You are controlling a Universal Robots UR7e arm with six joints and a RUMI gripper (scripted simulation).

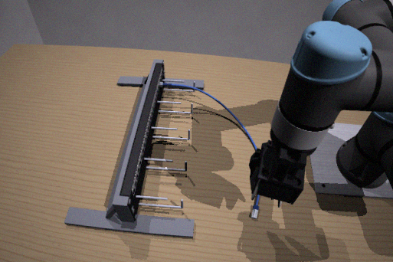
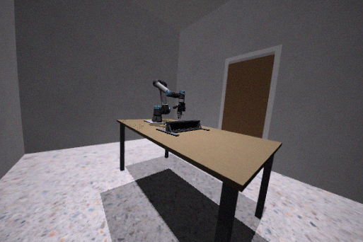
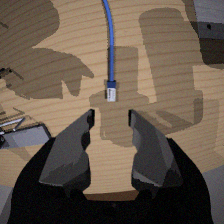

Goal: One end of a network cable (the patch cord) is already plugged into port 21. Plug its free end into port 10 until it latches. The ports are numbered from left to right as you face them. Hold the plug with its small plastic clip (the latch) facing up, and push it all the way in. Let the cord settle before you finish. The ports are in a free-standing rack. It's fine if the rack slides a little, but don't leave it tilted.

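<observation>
Wrist view: the gripper (image 3: 110, 116) is seen at the bottom of the frame with its fingers partly spread and nothing between them. Just above the fingertips, at frame centre, the free plug (image 3: 111, 93) is found lying on the table (image 3: 60, 40), its long axis and blue cord (image 3: 107, 30) running straight up toward the top edge. The rack (image 1: 138, 138) is seen well apart, at centre left of the top view.

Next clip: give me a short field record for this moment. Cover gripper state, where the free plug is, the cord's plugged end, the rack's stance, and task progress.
gripper: gripper open partway, holding nothing
free plug: plug lies on the table, just ahead of the fingertips, not between them
cord: blue patch cord arcs from the far end of the rack to the plug
rack stance: upright on its flat feet, no visible tilt
port numbers: too small to read
progress: plug not yet grasped or inserted
</observation>
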